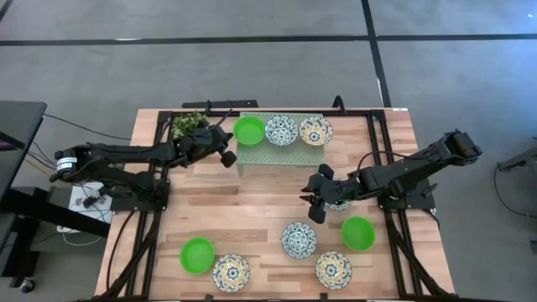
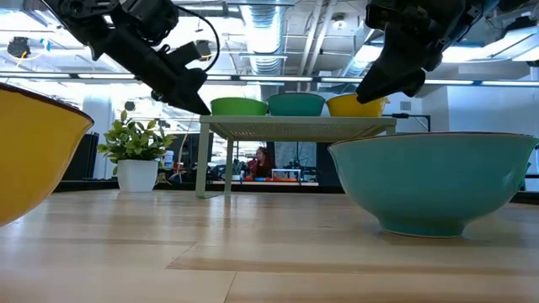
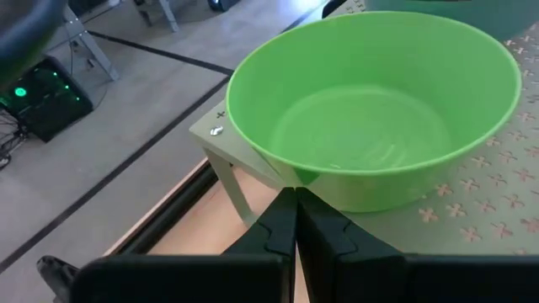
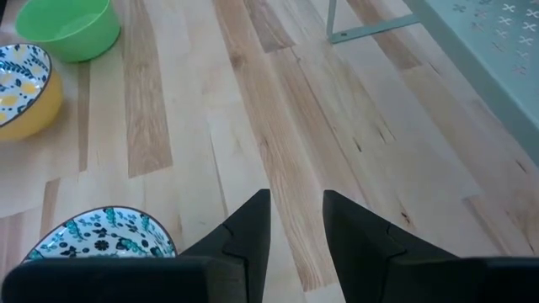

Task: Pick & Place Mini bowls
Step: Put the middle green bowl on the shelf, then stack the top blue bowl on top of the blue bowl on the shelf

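Three mini bowls sit in a row on the pale green rack (image 1: 281, 151): a green one (image 1: 248, 130), a white-and-blue one (image 1: 281, 130) and a yellow-patterned one (image 1: 315, 130). My left gripper (image 1: 225, 153) is shut, its tips (image 3: 295, 200) at the green bowl's (image 3: 370, 109) outer wall by the rack's left end. My right gripper (image 1: 315, 200) hangs slightly open above bare wood (image 4: 296, 202), right of table centre. A bowl (image 1: 340, 204) lies partly hidden under the right arm. Five more bowls stand near the table's front edge. My left gripper's shut fingertips (image 3: 286, 210) stand close under the green bowl's side wall (image 3: 337, 189), slanting down from the table's left. Whether they touch the bowl or the rack edge, I cannot tell. The bowl sits upright on the rack.
On the near half of the table stand a green bowl (image 1: 196, 254), a yellow one (image 1: 230, 272), a white-and-blue one (image 1: 299, 239), a second green one (image 1: 358, 232) and a second yellow one (image 1: 333, 268). A potted plant (image 1: 189, 123) stands left of the rack. Bare wood lies between rack and bowls.
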